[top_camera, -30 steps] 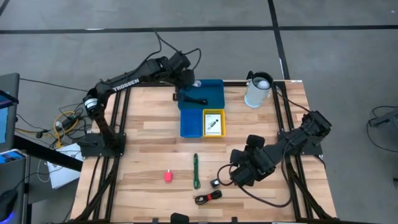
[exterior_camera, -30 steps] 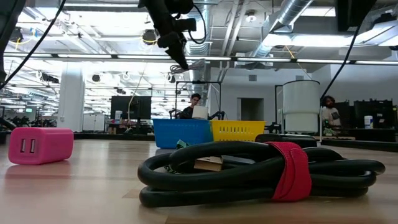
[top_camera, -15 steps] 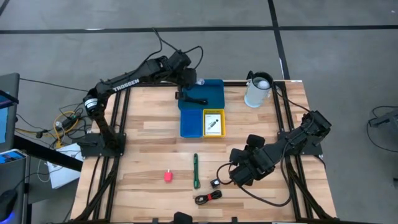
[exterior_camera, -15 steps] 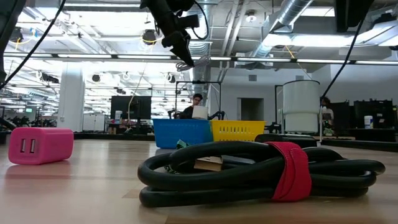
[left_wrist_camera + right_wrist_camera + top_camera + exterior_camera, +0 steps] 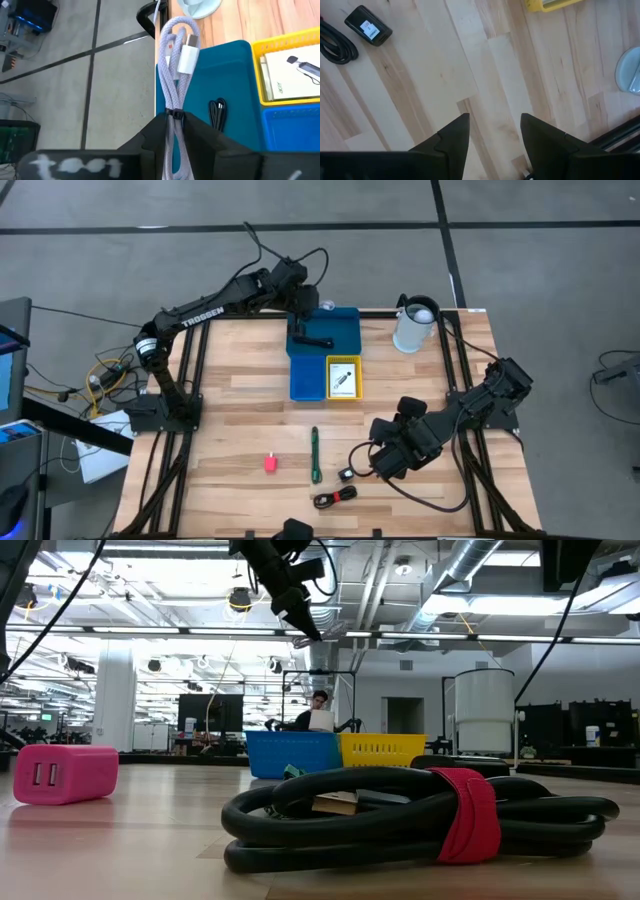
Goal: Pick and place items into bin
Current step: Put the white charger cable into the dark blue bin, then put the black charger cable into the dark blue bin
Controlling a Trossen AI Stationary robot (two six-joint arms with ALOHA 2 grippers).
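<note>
My left gripper (image 5: pixel 306 308) hangs over the far left corner of the wide blue tray (image 5: pixel 342 323), shut on a pale grey cord bundle (image 5: pixel 176 75) with a white plug (image 5: pixel 189 57). A thin black cable (image 5: pixel 218 111) lies in that tray. The yellow bin (image 5: pixel 343 377) holds a white printed card. On the table's near part lie the long green object (image 5: pixel 314 455), the pink-red block (image 5: pixel 270 464), the tiny black piece (image 5: pixel 346 474) and the black cable with red strap (image 5: pixel 335 498). My right gripper (image 5: pixel 385 462) is open, well above bare wood beside the tiny piece. My left gripper pinches the grey cord bundle between its two fingers at its black tie (image 5: pixel 175 115), with several strands together. The fingers lie along the bundle. It is lifted clear, and its looped end and white plug reach out beyond the fingertips, above the tray's far left corner.
A small blue bin (image 5: pixel 305 380) sits beside the yellow one. A white pitcher (image 5: pixel 414 326) stands at the far right of the table. In the low view the black cable (image 5: pixel 420 815) and pink block (image 5: pixel 65 773) are nearest. Bare wood lies left of the bins.
My left gripper, holding the cord, has shifted a little toward the table's right and slightly up, from just left of the tray to over its far left corner. My right arm has kept still.
</note>
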